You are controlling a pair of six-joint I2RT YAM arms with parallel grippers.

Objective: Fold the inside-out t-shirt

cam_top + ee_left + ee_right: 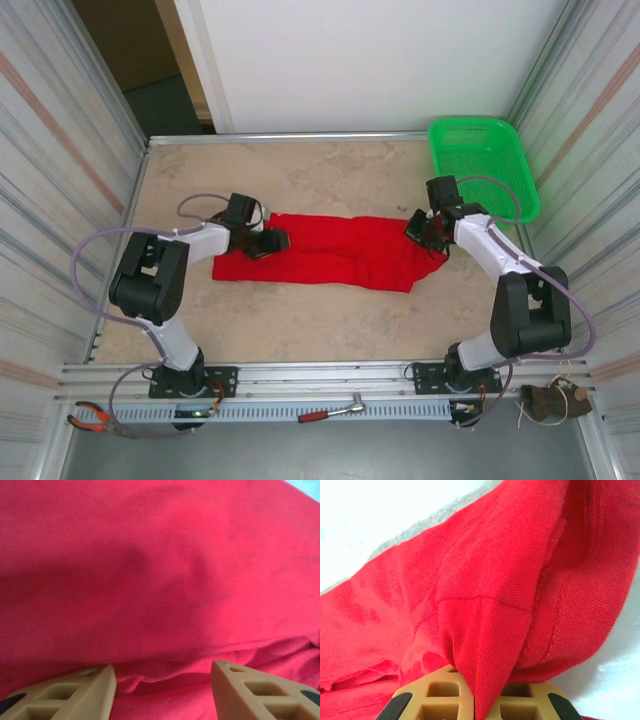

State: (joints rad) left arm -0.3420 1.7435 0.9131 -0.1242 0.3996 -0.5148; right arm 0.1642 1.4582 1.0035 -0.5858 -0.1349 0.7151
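The inside-out t-shirt is bright red and lies stretched in a long band across the middle of the table. My left gripper rests at the shirt's left end. Its tan fingers stand apart over a low fold of the cloth, so the left gripper is open. At the shirt's right end, my right gripper is shut on a bunched edge. In the right wrist view a pointed pleat of red cloth runs down between the closed jaws of the right gripper, with a stitched hem beside it.
A green mesh basket stands at the back right corner, just behind the right arm. Corrugated walls close in both sides of the table. Red-handled pliers and a ratchet wrench lie on the rail in front of the arm bases.
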